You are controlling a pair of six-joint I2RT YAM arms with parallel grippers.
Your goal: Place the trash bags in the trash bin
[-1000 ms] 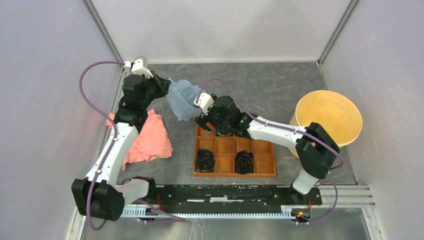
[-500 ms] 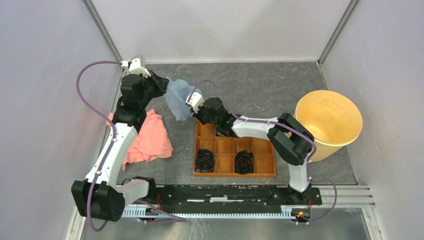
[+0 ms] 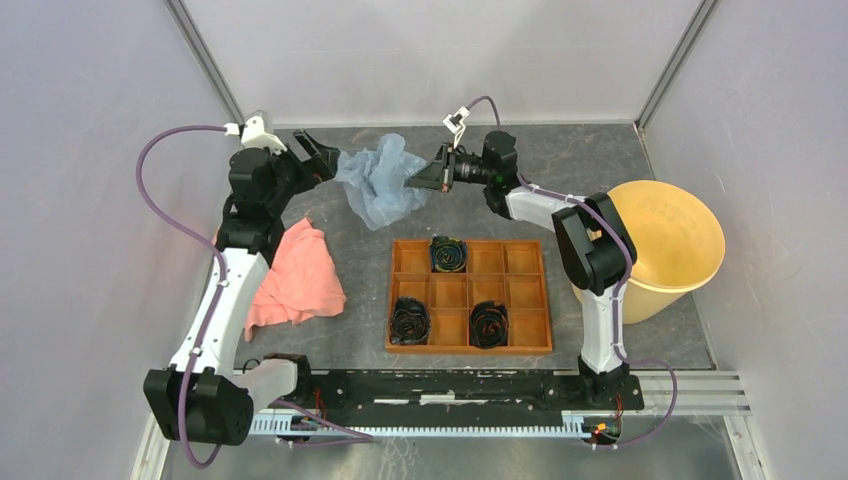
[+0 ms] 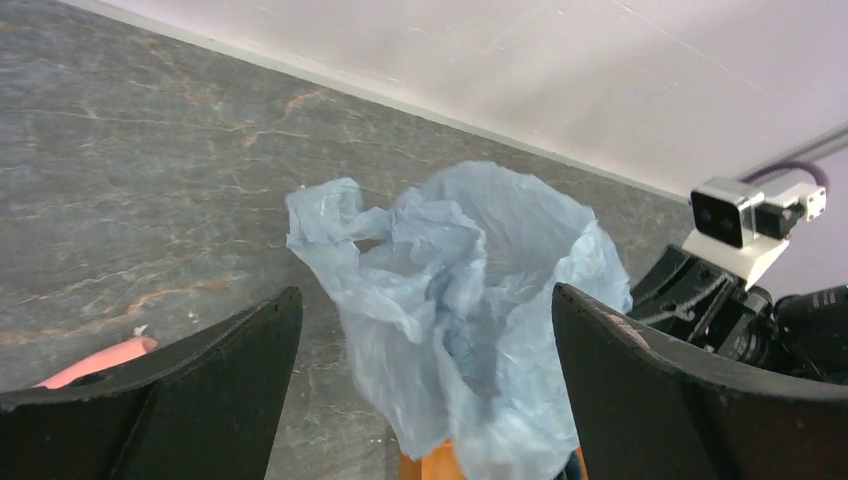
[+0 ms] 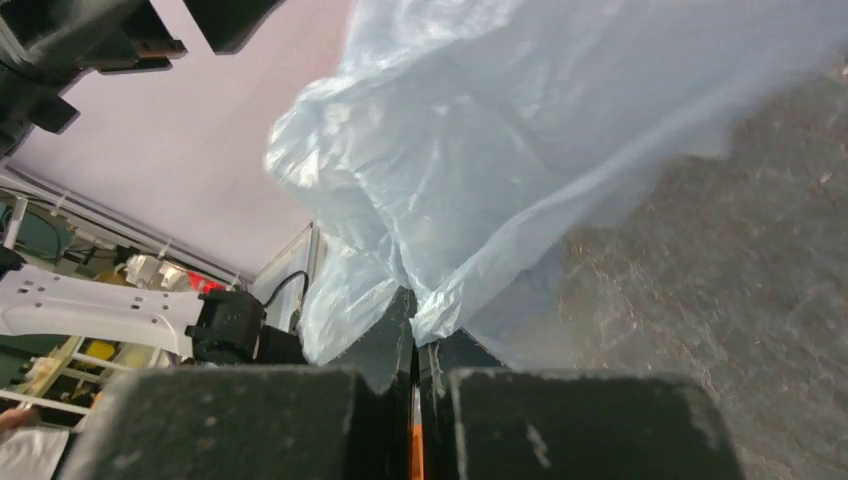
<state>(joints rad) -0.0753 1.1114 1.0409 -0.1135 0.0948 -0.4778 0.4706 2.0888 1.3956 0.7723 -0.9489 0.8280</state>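
Note:
The trash bag (image 3: 383,180), a crumpled pale blue film, hangs above the table's back middle. My right gripper (image 3: 425,178) is shut on the bag's right edge. In the right wrist view the bag (image 5: 520,150) billows out from the pinched right gripper (image 5: 415,300). My left gripper (image 3: 320,157) stands open just left of the bag, apart from it. The left wrist view shows the bag (image 4: 470,300) beyond the wide-spread left gripper (image 4: 425,300). The yellow-tan trash bin (image 3: 690,225) sits tilted at the right, partly behind the right arm.
An orange compartmented tray (image 3: 468,349) with black coiled items lies in the front middle, its edge (image 4: 440,465) showing under the bag. A salmon-pink cloth (image 3: 298,275) lies under the left arm. Enclosure walls stand close on three sides.
The left gripper opened and let go of the bag. The right gripper shut on the bag and swung from over the tray to the back, drawing the bag backward.

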